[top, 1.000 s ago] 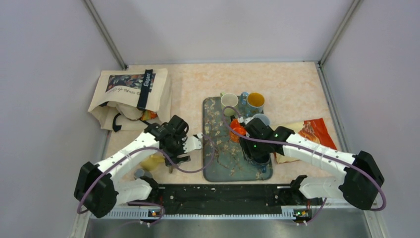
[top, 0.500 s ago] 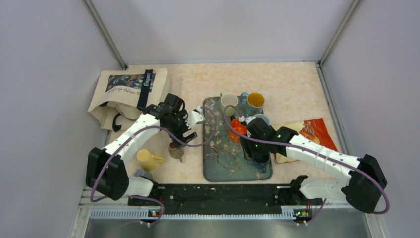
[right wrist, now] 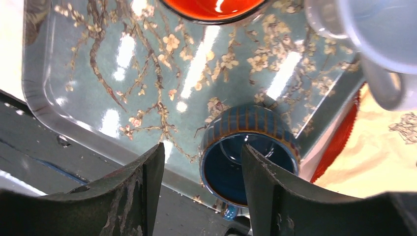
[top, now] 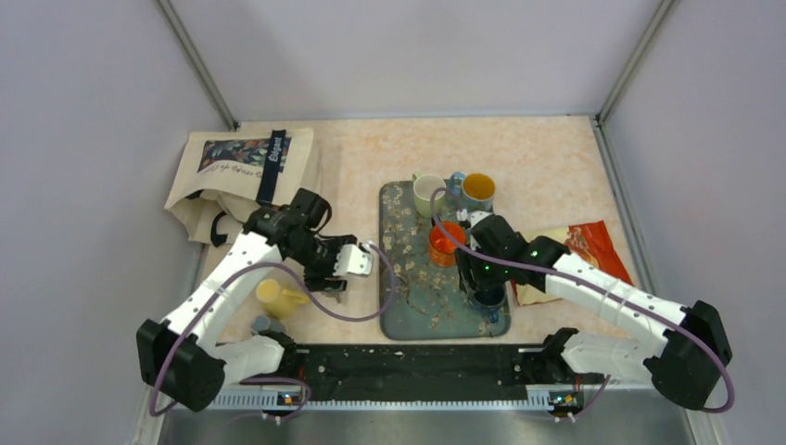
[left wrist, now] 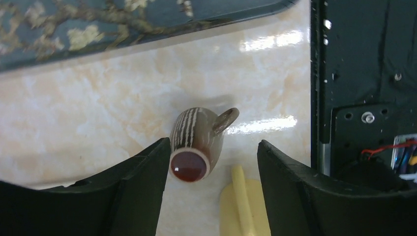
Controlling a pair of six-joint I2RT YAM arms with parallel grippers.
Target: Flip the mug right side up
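Observation:
A brown striped mug (left wrist: 196, 142) stands on end on the table left of the tray, handle to the right. Its dark red round end faces the camera; I cannot tell whether that end is rim or base. My left gripper (left wrist: 214, 196) hovers above it, open and empty, fingers (left wrist: 123, 196) either side of the mug. From above, the left gripper (top: 348, 267) hides the mug. My right gripper (right wrist: 201, 196) is open and empty above a blue mug (right wrist: 251, 162) that stands mouth up on the tray's near right corner (top: 488, 295).
A yellow mug (top: 276, 298) sits left of the brown one, also in the left wrist view (left wrist: 246, 211). The floral tray (top: 408, 297) holds orange (top: 445, 243), white (top: 428, 190) and yellow-lined (top: 478, 190) mugs. Tote bag (top: 246, 176) back left, red snack bag (top: 584, 246) right.
My left gripper rose away from the brown mug, leaving it on the table, then came back over it, open. My right gripper shifted slightly, uncovering the blue mug.

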